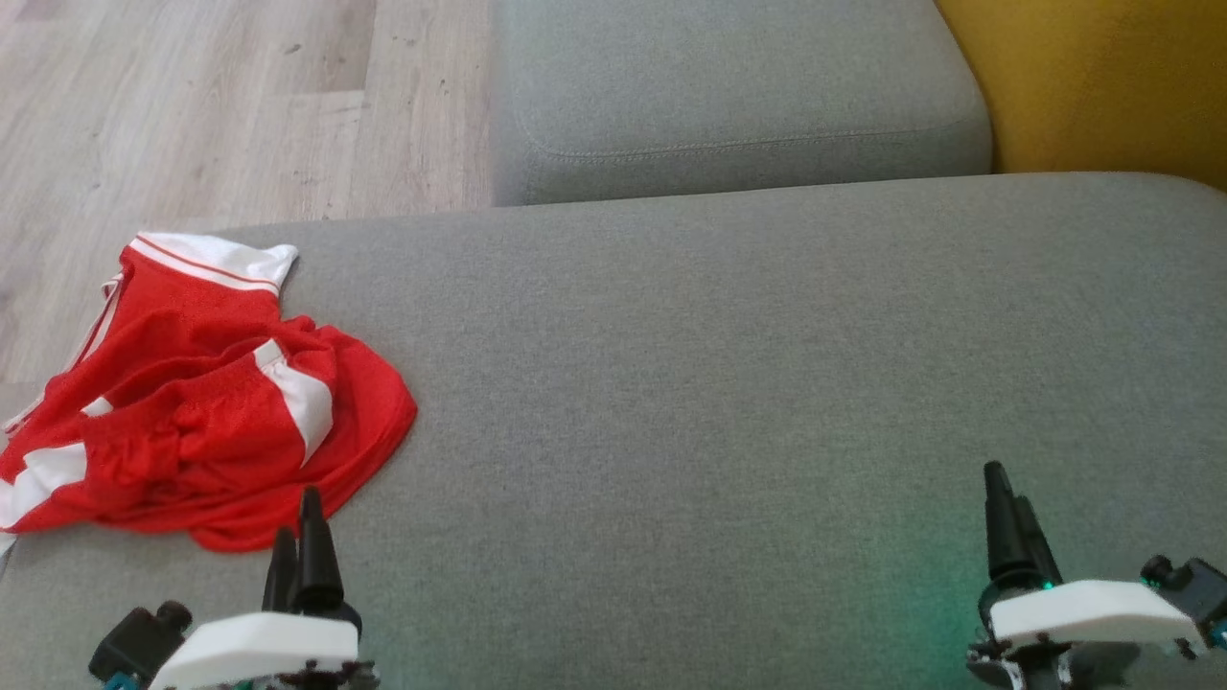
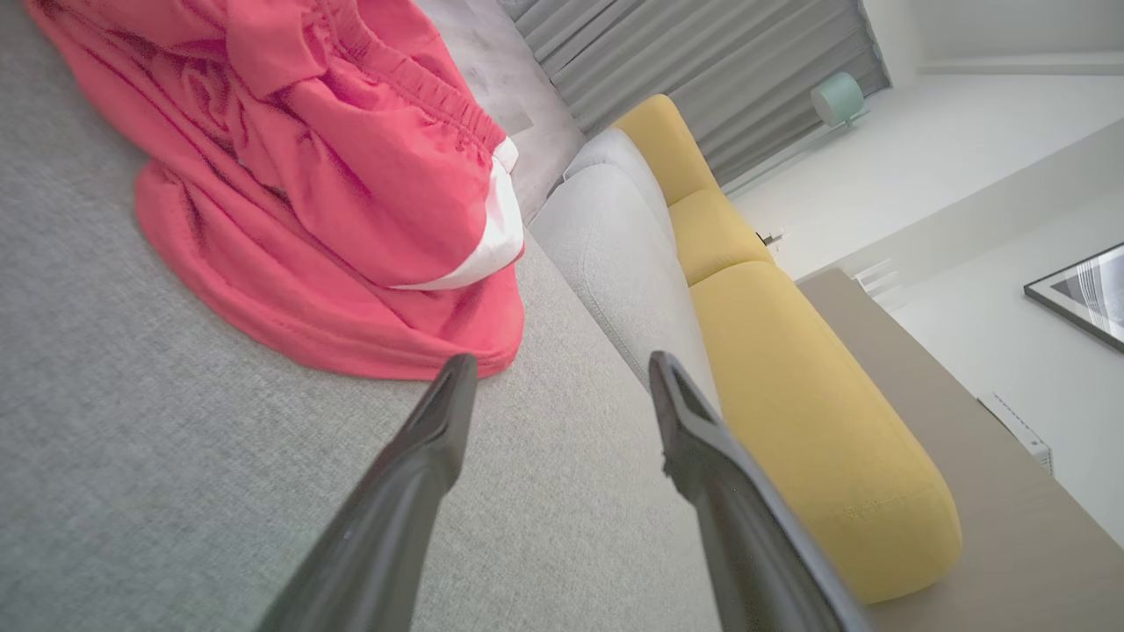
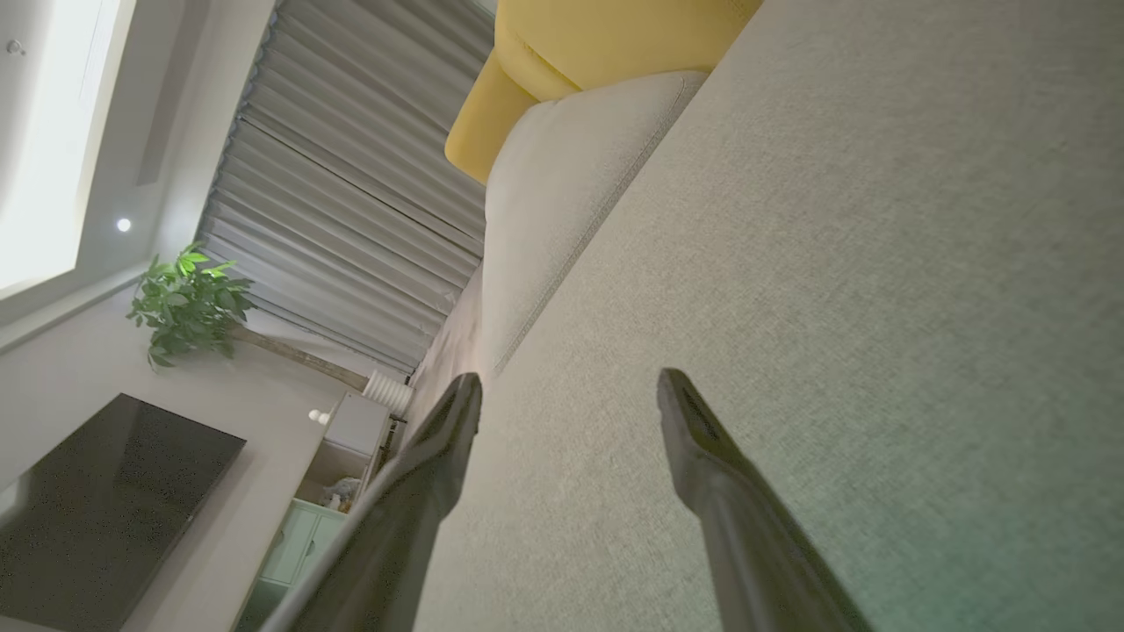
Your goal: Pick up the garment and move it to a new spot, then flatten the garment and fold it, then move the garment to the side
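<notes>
The left gripper sits low in the head view, at about 7 o'clock. Its two dark fingers point up toward 12 and are spread wide apart, empty. The right gripper sits at about 5 o'clock, fingers up, spread wide and empty too.

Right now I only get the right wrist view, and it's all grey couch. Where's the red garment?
Observer: In the head view, the red garment lies crumpled at the couch seat's left edge.
Operator: Is my other hand near it?
Observer: Yes, the left gripper is open, close beside it.
Operator: Is it flat?
Observer: No, it's bunched up, with its white stripes folded over.
</notes>
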Tool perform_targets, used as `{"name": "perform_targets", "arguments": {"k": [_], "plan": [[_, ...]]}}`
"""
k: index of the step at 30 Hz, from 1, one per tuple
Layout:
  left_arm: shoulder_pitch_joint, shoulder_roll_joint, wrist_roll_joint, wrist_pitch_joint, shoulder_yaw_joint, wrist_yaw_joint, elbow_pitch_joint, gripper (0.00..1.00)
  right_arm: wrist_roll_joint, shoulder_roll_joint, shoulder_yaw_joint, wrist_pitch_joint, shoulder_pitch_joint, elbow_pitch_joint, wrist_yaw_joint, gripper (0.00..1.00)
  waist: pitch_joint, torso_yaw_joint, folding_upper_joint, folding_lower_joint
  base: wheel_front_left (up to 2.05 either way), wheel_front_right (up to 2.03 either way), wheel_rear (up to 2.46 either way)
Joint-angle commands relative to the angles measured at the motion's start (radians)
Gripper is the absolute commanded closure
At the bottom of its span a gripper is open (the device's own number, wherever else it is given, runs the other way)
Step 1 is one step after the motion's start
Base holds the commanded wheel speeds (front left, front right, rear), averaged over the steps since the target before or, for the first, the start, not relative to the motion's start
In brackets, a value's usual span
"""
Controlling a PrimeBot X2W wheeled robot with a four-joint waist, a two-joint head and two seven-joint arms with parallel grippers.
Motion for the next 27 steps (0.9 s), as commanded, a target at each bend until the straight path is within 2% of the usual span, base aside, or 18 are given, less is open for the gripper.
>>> {"name": "perform_targets", "arguments": {"k": [1,27], "plan": [[-0.019,0.005,0.030,-0.013,0.005,0.005,-0.040,0.00,-0.030,-0.005,0.018,-0.016,-0.023,-0.039,0.003,0.00,-0.001,-0.001,0.0000,0.0000,0.00,0.00,0.00],[-0.004,0.006,0.362,-0.090,-0.051,0.038,-0.089,0.00,-0.352,-0.007,0.073,-0.093,0.012,-0.061,0.005,0.00,-0.041,-0.005,0.0000,0.0000,0.00,0.00,0.00]]}}
